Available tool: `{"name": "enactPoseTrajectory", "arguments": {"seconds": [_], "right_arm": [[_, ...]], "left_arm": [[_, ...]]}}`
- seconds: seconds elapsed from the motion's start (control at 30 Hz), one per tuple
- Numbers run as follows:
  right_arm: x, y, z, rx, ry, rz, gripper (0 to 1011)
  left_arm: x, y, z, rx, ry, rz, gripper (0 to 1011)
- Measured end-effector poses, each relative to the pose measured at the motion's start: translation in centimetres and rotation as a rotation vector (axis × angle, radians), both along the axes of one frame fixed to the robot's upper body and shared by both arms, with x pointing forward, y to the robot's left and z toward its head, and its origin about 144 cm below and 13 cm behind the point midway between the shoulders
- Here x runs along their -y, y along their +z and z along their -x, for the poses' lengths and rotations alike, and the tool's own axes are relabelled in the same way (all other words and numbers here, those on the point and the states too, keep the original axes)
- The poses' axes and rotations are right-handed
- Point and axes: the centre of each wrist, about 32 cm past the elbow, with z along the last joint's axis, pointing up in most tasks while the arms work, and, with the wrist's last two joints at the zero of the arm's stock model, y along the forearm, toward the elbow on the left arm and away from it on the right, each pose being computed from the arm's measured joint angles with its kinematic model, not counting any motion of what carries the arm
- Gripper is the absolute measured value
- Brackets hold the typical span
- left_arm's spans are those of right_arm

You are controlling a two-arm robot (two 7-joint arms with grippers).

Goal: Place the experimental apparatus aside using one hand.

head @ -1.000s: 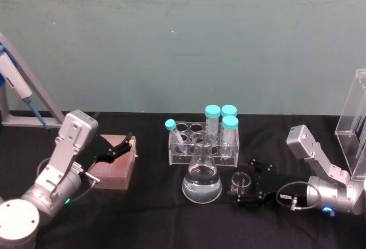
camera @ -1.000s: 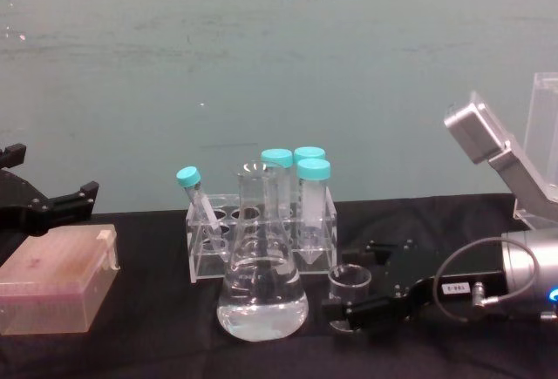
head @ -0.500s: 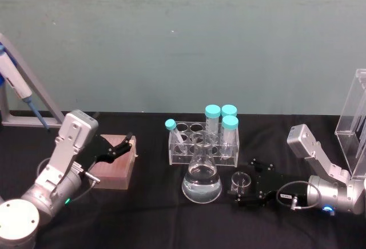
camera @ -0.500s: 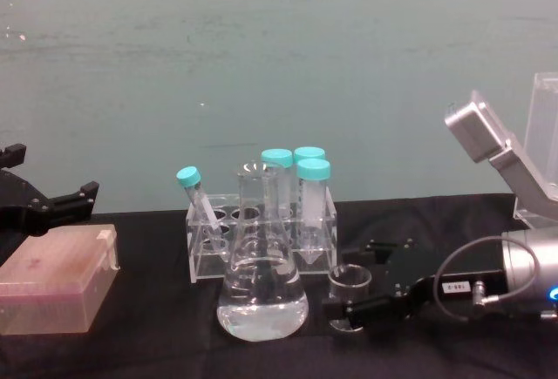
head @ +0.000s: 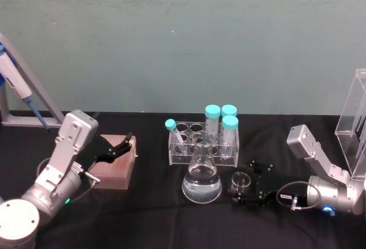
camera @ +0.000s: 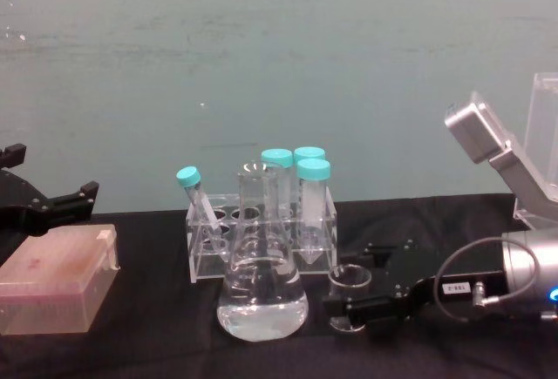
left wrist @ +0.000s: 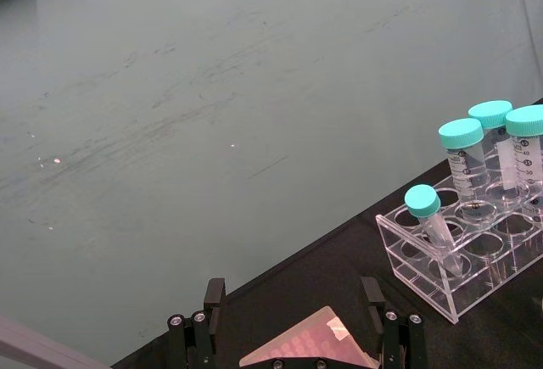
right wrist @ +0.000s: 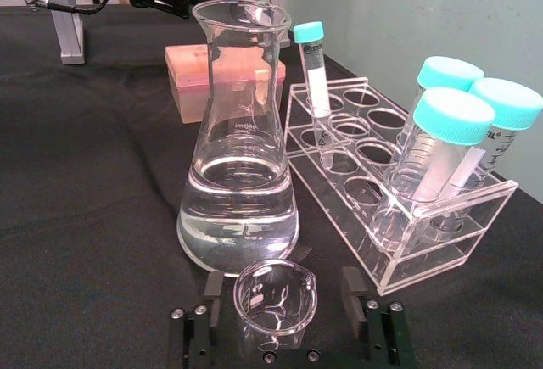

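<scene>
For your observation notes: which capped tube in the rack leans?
The slim tube at the rack's left end; the three wide tubes stand upright.

Glossy clear glass flask [head: 202,179] and beaker [head: 241,181] on matt black cloth [head: 154,217]

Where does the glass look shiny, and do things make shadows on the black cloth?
Right wrist view: white glints on the conical flask at its rim and water line, and on the rim of the small beaker, which sits between the open fingers of the right hand. Head view: a pale sheen on the flask's liquid. Chest view: the black cloth shows no clear shadows.
</scene>
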Motion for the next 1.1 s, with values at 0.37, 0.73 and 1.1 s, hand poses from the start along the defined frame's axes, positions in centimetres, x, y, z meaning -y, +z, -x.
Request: {"name": "enactPoseTrajectory", "arguments": {"seconds": [0.37, 0.73, 1.1], "right_arm": [[-0.01, -0.02, 0.02, 0.000, -0.001, 0.000, 547], [-0.01, -0.02, 0.02, 0.000, -0.002, -0.001, 465], [-0.01, 0.04, 0.06, 0.004, -0.005, -0.001, 465]], "left_arm": [[0.00, 0.00, 0.00, 0.000, 0.000, 0.000, 1000], [0.00, 0.00, 0.00, 0.000, 0.000, 0.000, 1000], [0.00, 0.00, 0.00, 0.000, 0.000, 0.000, 1000]]}}
